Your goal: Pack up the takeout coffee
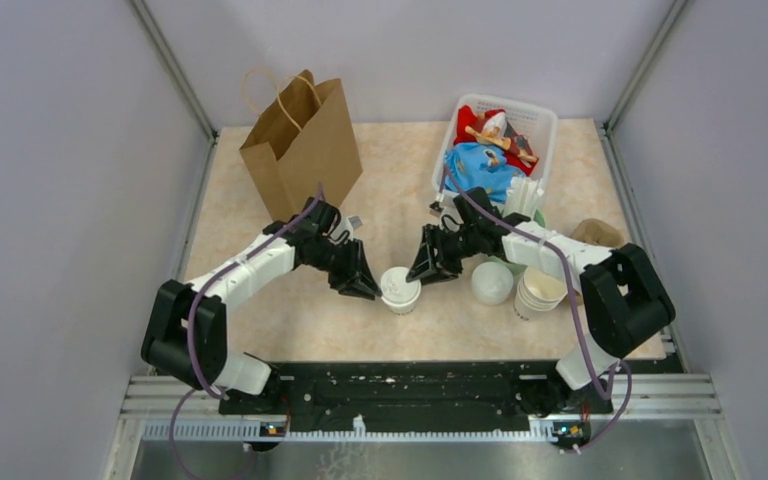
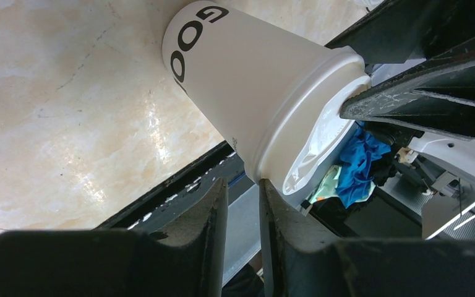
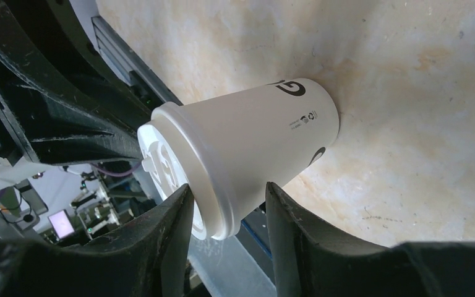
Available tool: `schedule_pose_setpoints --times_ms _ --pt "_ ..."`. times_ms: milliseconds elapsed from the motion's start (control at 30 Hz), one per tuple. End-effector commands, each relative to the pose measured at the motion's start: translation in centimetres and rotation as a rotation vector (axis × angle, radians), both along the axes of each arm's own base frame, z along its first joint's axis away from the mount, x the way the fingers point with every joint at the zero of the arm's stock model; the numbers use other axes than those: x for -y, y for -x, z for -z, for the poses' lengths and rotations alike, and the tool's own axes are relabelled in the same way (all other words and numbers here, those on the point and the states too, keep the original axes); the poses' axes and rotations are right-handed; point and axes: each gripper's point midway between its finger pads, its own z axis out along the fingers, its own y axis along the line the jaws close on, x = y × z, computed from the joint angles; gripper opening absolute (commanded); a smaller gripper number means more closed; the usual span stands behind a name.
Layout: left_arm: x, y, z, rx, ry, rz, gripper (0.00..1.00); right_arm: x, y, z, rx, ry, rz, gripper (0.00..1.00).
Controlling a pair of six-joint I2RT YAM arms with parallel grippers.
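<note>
The takeout coffee [image 1: 400, 290] is a white paper cup with black lettering and a white lid, standing on the table between both grippers. My left gripper [image 1: 370, 290] is at its left; in the left wrist view its fingers [image 2: 244, 185] stand a narrow gap apart with nothing between them, and one fingertip [image 2: 266, 189] touches the lid's rim [image 2: 318, 148]. My right gripper [image 1: 422, 272] is at its right. In the right wrist view its fingers [image 3: 229, 192] straddle the lid's edge [image 3: 164, 167], one over the lid's top, the other beside the cup wall [image 3: 247, 142] with a small gap.
A brown paper bag [image 1: 300, 150] stands at the back left. A white basket [image 1: 545, 125] with cloth and toys is at the back right. Right of the cup lie a round white lid [image 1: 491, 282] and a stack of lidless cups [image 1: 538, 292].
</note>
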Motion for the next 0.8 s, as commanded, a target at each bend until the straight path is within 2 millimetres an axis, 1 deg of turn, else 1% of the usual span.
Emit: schedule_pose_setpoints --times_ms 0,67,133,233,300,400,500,567,633,700,767 --pt "-3.6 0.7 5.6 -0.01 -0.252 0.009 0.3 0.7 -0.1 1.8 -0.003 0.06 0.048 0.45" --pt "-3.3 -0.4 4.7 0.021 -0.253 0.014 0.3 0.5 -0.5 0.8 0.015 0.058 0.04 0.45" --pt "-3.0 -1.6 3.3 0.065 -0.246 0.017 0.32 0.4 -0.7 -0.4 0.029 0.048 0.039 0.46" --pt "-2.2 -3.4 1.1 0.138 -0.215 0.017 0.37 0.0 -0.5 -2.1 0.031 0.014 0.033 0.46" --pt "-1.6 -4.5 0.2 0.167 -0.2 0.02 0.39 0.0 -0.2 -2.7 0.027 -0.002 0.036 0.48" --pt "-1.2 -5.7 -0.4 0.194 -0.196 0.031 0.44 0.1 0.1 -3.6 0.027 -0.014 0.033 0.54" --pt "-1.1 -6.1 -1.3 0.223 -0.196 0.037 0.47 0.9 0.0 -4.4 0.048 0.008 0.032 0.57" --pt "-1.2 -5.9 -1.6 0.224 -0.192 0.04 0.48 2.0 -0.8 -4.9 0.062 0.016 0.062 0.57" --pt "-1.1 -5.5 -1.6 0.213 -0.182 0.045 0.48 2.6 -1.4 -5.5 0.082 0.013 0.082 0.57" --pt "-1.0 -5.0 -1.4 0.201 -0.166 0.045 0.49 3.0 -1.7 -5.3 0.084 0.023 0.085 0.58" --pt "-0.9 -4.7 -1.3 0.188 -0.152 0.041 0.48 3.2 -1.8 -4.3 0.067 0.049 0.072 0.55"
